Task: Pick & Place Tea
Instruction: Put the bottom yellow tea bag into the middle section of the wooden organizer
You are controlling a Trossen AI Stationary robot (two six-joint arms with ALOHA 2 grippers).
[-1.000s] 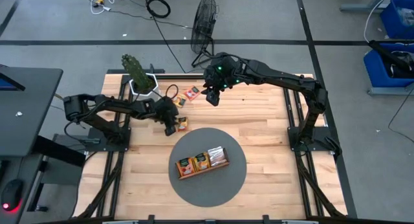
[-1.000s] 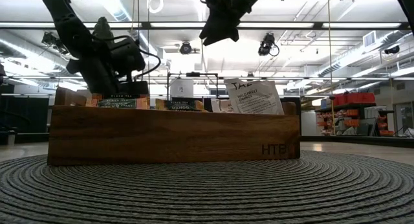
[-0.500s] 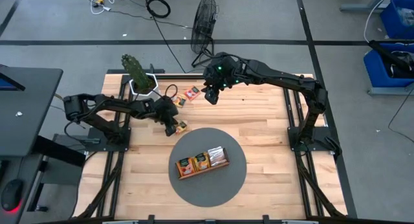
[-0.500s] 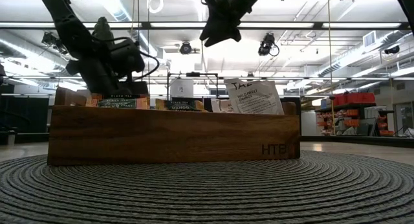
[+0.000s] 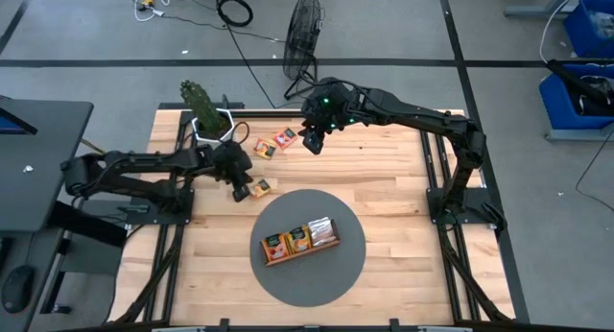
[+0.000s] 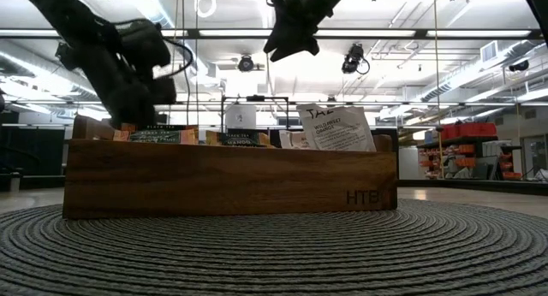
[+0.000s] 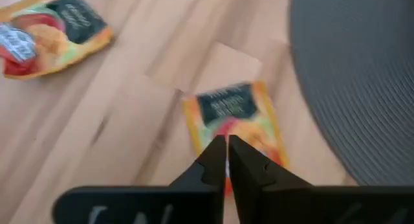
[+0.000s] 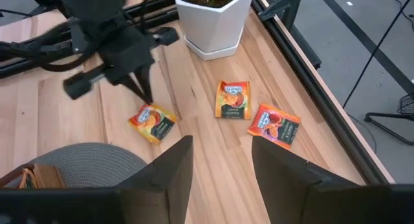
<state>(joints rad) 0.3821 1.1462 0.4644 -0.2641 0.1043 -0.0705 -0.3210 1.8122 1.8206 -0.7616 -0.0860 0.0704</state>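
My left gripper (image 7: 227, 141) is shut above one orange tea sachet (image 7: 234, 117) beside the grey round mat (image 5: 338, 267), left of the table's middle (image 5: 244, 190). Two more tea sachets (image 8: 231, 100) (image 8: 275, 125) lie flat on the wood near the far edge. More sachets stand in the brown wooden tray (image 5: 300, 238) on the mat. My right gripper (image 5: 314, 143) hangs open high over the far part of the table, above the loose sachets, with nothing between its fingers (image 8: 220, 166). My left gripper has nothing between its two fingers. The fingers slant down from the table's left side. The sachet lies flat on the wood below the fingertips.
A white pot with a green plant (image 5: 213, 121) stands at the far left corner, close behind my left arm. The mat (image 6: 274, 253) and tray (image 6: 231, 176) fill the near middle. A fan (image 5: 305, 30) stands on the floor beyond the table.
My left gripper has closed, then risen and drawn back toward the table's left edge. The sachet below it has stayed on the wood.
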